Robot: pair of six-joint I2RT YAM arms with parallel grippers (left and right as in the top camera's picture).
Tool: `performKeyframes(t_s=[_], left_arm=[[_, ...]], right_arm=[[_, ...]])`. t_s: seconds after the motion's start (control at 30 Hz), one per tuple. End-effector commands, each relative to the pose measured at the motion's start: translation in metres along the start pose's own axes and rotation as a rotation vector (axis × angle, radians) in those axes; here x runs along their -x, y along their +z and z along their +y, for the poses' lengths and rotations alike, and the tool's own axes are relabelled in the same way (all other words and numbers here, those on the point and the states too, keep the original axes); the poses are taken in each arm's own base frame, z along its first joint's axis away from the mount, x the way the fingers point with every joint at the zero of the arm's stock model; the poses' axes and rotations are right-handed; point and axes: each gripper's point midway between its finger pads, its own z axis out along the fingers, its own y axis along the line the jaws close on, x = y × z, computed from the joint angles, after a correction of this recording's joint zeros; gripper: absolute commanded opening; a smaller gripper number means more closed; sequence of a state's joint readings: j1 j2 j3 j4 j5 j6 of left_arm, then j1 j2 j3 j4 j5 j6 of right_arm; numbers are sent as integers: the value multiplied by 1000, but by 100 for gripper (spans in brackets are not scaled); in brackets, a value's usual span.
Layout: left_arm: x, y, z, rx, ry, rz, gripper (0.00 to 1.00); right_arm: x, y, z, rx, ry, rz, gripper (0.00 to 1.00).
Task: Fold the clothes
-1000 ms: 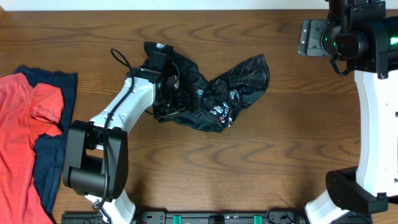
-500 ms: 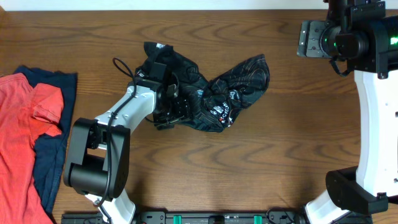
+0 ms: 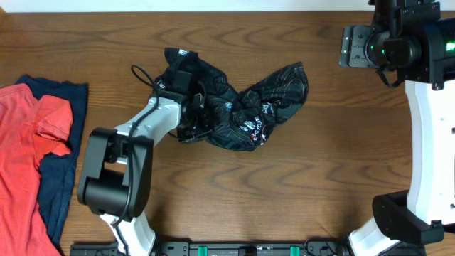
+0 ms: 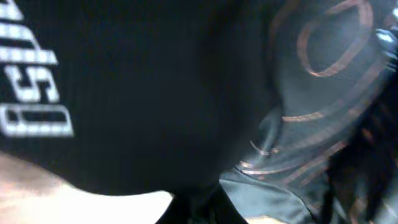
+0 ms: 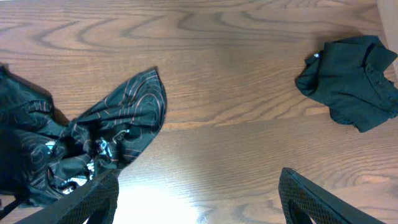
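Observation:
The black jersey [image 3: 245, 107] with wavy lines lies crumpled on the wooden table [image 3: 298, 185], left of centre. My left gripper [image 3: 202, 117] is buried in its left side and shut on a fold of the cloth. In the left wrist view the jersey [image 4: 311, 93] fills the frame, with white lettering at the left, and the left gripper [image 4: 202, 211] pinches fabric at the bottom edge. My right gripper [image 5: 199, 196] hangs open high over bare wood, right of the jersey [image 5: 112, 134], holding nothing. A red top [image 3: 28, 142] lies on a navy top [image 3: 60, 185] at the far left.
A dark crumpled collared shirt [image 5: 351, 78] lies at the upper right of the right wrist view. The right arm's base [image 3: 405, 220] stands at the front right corner. The left arm's base [image 3: 168, 247] sits near the front edge.
My left gripper has pushed a little further into the jersey's left side and closed on the cloth. The right arm has not moved.

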State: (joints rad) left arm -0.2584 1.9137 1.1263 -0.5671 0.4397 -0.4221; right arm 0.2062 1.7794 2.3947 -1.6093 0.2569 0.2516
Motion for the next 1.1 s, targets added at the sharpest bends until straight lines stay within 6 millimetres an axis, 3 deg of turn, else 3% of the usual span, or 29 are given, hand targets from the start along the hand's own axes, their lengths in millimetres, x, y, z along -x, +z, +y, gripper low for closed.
performKeyframes(t_s=[0.0,0.17,0.27,0.37,0.53,0.67,0.77,0.93,1.07], left_arm=[[5,3,7,41,0,-22,6],[24,-33,-5,70,50,-126,6],[35,-81,-17,101,80,-229,6],[39,-143,-35,99,117,-370,6],[28,-230,-66,19,169,-554,6],[19,-250,-70,-1,177,-589,6],[17,-250,-69,1,176,-586,6],[21,-253,-73,-11,182,-607,6],[24,-264,-79,-25,189,-635,6]], right_arm=[[0,-7,0,9,-13,-13,80],[0,-7,0,9,-13,-13,79],[-1,-3,1,7,-15,-6,79],[-3,4,2,3,-19,10,79],[-14,32,14,26,-32,71,77],[-28,61,27,64,-41,133,71],[-46,86,36,84,-50,195,77],[-77,122,46,109,-68,284,77],[-109,158,54,133,-83,342,84]])
